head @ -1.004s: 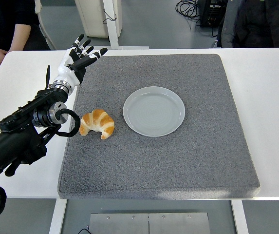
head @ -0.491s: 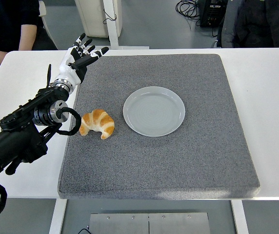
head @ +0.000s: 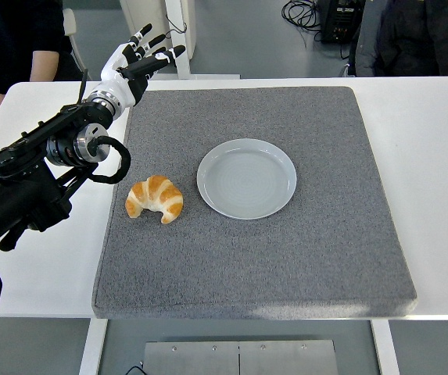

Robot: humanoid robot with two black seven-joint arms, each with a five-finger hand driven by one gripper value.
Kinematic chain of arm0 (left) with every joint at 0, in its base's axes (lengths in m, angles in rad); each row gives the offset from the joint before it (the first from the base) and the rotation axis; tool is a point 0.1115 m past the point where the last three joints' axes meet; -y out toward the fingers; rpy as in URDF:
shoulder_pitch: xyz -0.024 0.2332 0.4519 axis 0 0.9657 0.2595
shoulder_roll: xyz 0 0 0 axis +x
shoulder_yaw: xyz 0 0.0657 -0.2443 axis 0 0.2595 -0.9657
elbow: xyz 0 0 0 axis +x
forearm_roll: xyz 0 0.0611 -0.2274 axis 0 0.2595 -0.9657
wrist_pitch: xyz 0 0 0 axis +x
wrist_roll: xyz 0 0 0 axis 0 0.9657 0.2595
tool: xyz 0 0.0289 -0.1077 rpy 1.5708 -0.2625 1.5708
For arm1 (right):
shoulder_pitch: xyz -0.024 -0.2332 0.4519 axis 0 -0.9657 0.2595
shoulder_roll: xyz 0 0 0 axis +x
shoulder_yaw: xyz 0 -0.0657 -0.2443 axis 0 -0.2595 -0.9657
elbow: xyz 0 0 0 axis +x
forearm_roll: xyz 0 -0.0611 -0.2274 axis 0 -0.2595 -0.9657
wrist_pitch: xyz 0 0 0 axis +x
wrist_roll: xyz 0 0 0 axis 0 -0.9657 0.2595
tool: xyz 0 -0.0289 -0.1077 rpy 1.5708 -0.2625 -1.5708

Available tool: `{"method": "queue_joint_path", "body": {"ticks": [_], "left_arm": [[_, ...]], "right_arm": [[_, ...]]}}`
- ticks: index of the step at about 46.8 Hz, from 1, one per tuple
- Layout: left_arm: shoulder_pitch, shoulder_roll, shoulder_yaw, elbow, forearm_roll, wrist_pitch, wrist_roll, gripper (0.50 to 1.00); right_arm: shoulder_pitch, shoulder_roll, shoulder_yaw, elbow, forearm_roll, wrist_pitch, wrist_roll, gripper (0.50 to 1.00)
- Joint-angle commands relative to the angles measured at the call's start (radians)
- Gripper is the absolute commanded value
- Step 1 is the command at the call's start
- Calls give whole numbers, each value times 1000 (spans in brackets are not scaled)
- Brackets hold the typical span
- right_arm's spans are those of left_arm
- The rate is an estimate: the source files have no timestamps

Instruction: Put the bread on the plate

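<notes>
No text, label, brand, number or sign can be read on anything in view. The croissant [head: 155, 199], the grey plate [head: 247, 178] just to its right, the grey mat [head: 286, 258] under both and the white bench [head: 435, 156] all show plain, unmarked surfaces.

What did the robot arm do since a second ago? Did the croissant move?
The left hand moved up and away toward the table's far edge, fingers spread, holding nothing. The croissant did not move: it lies on the grey mat, left of the empty plate, which also stayed put.
</notes>
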Motion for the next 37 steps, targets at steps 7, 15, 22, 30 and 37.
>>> {"method": "queue_joint_path", "body": {"ticks": [7, 15, 22, 30, 37], "left_arm": [[6, 116, 43, -277, 225, 67, 31, 902], [-10, 246, 149, -449, 393, 67, 40, 904], [-63, 344, 291, -483, 532, 58, 113, 908], [-94, 441, 380, -552, 562, 8, 120, 913], [-96, 513, 440, -664, 627, -4, 127, 913]], "right_arm": [[0, 0, 0, -1, 0, 0, 0, 1000], [0, 0, 0, 0, 0, 0, 0, 1000], [0, 0, 0, -1, 0, 0, 0, 1000], [1, 0, 0, -1, 0, 0, 0, 1000], [7, 0, -1, 0, 0, 0, 0, 1000]]}}
